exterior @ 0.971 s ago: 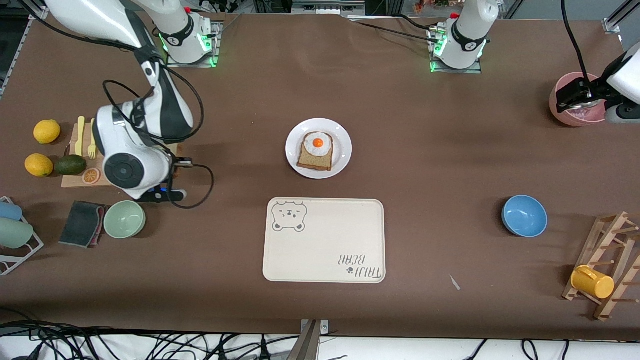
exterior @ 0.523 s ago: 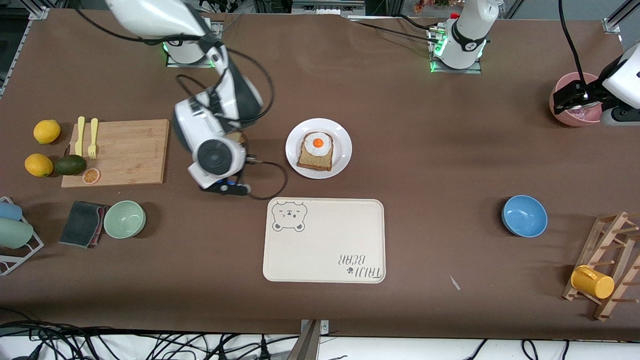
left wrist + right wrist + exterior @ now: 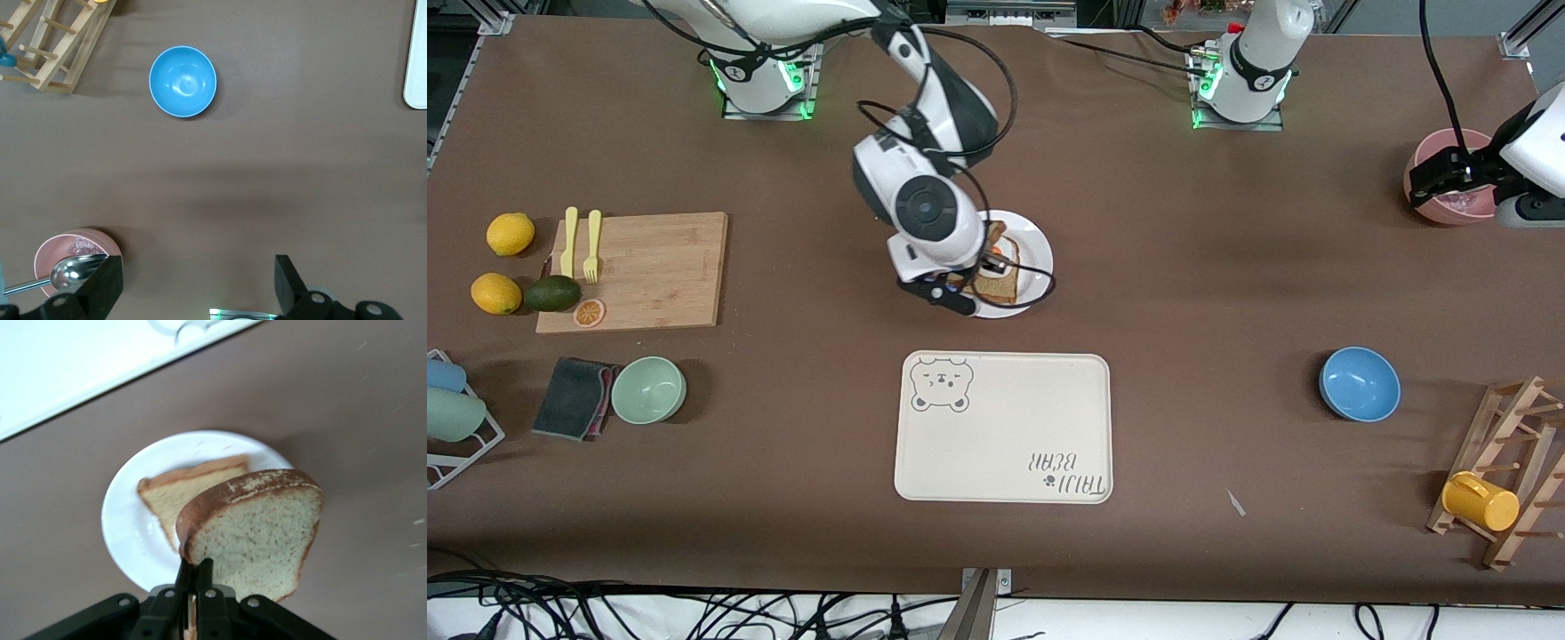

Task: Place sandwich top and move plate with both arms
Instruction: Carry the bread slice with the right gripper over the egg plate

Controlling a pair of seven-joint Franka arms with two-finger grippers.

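The white plate sits mid-table with a bread slice on it; an orange bit of its fried egg shows beside the wrist. My right gripper is shut on the sandwich top and holds it on edge just over the plate and the lower slice. In the front view the right wrist covers most of the sandwich top. My left gripper is open and empty, waiting over the table beside the pink bowl at the left arm's end.
The cream bear-print tray lies nearer the front camera than the plate. A blue bowl and a wooden rack with a yellow cup are at the left arm's end. A cutting board and green bowl are at the right arm's end.
My right arm has swung from over the cutting board across to over the plate, carrying the sandwich top. The left arm has stayed almost still.
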